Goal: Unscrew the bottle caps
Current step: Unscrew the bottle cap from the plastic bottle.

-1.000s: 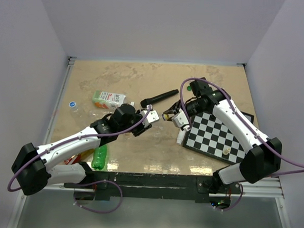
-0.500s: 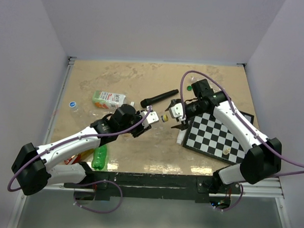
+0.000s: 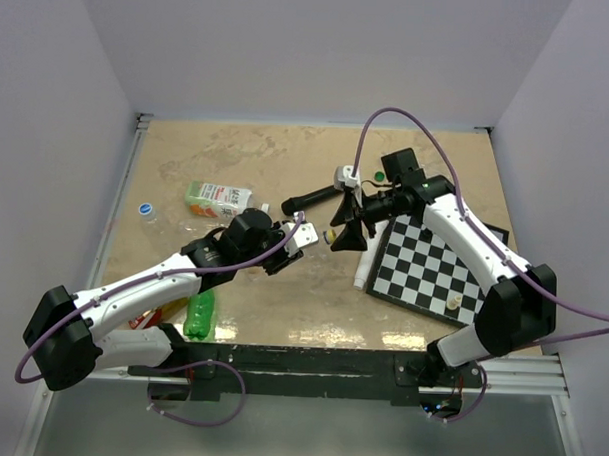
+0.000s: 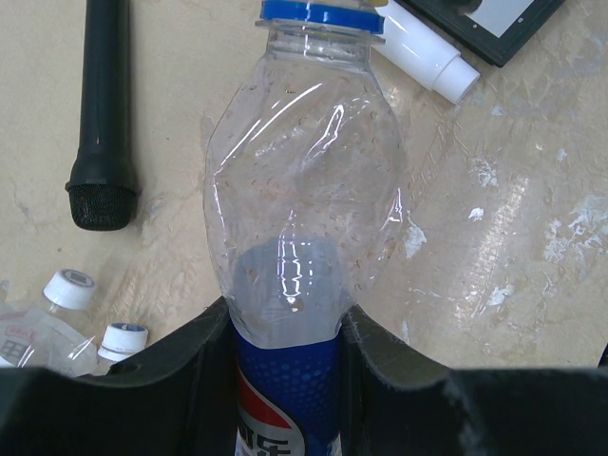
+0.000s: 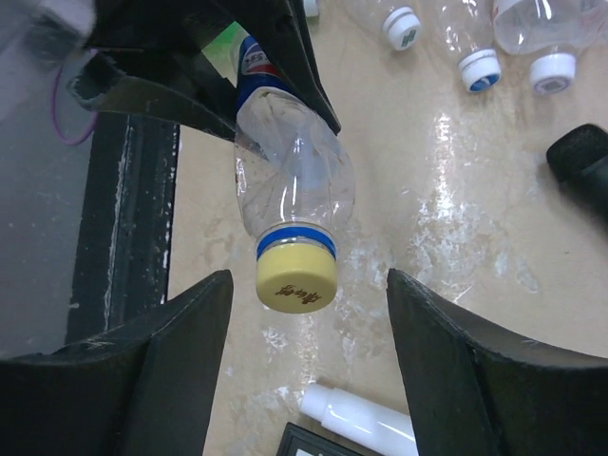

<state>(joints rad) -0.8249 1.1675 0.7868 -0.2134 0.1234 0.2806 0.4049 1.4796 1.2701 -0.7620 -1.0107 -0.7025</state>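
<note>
— What is the left gripper [image 4: 285,332] doing?
— It is pinching the bottle [image 4: 304,190] at its blue label, holding it over the middle of the tabletop [image 3: 287,157], neck pointing toward the chessboard [image 3: 433,268].
— And the right gripper [image 5: 306,285]?
— Its jaws are standing spread on either side of the yellow cap [image 5: 295,276], not touching it. The cap is sitting on the bottle's neck.

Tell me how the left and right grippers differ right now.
The left gripper is shut on the Pepsi bottle; the right gripper is open, holding nothing. The left gripper grips the labelled bottom end, while the right gripper straddles the yellow cap without touching it. Both line up on the same bottle.
</note>
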